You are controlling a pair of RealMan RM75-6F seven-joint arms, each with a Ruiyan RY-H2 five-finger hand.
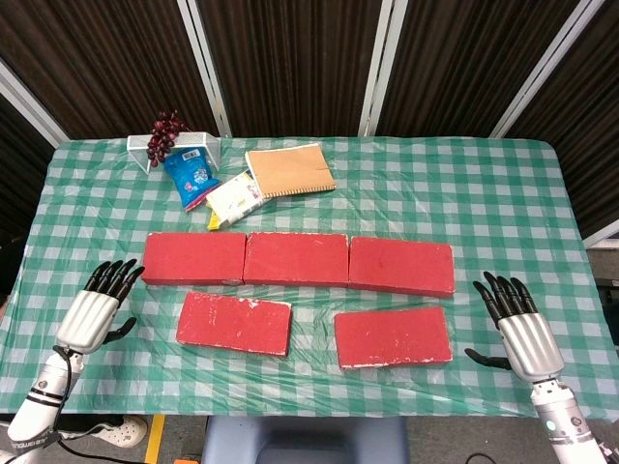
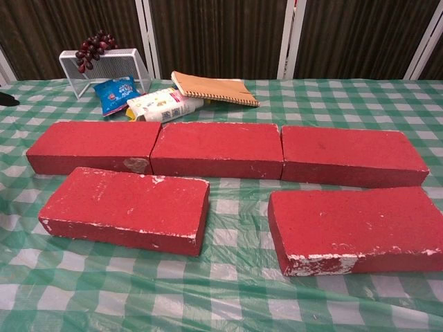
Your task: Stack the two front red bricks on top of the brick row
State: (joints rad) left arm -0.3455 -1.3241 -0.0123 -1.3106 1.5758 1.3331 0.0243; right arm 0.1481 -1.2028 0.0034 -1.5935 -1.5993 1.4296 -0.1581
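Looking down through the head view, I see the left robot hand (image 1: 90,314) hovering above the tabletop (image 1: 503,193) near its left edge, released, fingers extended and apart, grasping nothing. The right robot hand (image 1: 517,324) sits near the right edge in the same released condition, fingers spread, palm empty. Only a black fingertip of the left robot hand appears in the chest view. Between them lie the two front red bricks: the left front brick (image 1: 234,323) flat on the green checked cloth, slightly skewed, and the right front brick (image 1: 393,336) flat beside it, well apart from it and also slightly rotated. Both are untouched by either robot hand and neither is stacked. Directly behind them runs the brick row (image 1: 298,261), three red bricks laid end to end and touching, the right-hand one angled a little. The chest view confirms that the front bricks sit just in front of the row, with chipped white patches on their lower edges. Behind the row I note a white wire basket (image 1: 198,143) carrying dark grapes (image 1: 164,135), a blue snack packet (image 1: 190,177), a white and yellow carton (image 1: 232,200) and a brown spiral notebook (image 1: 289,170).
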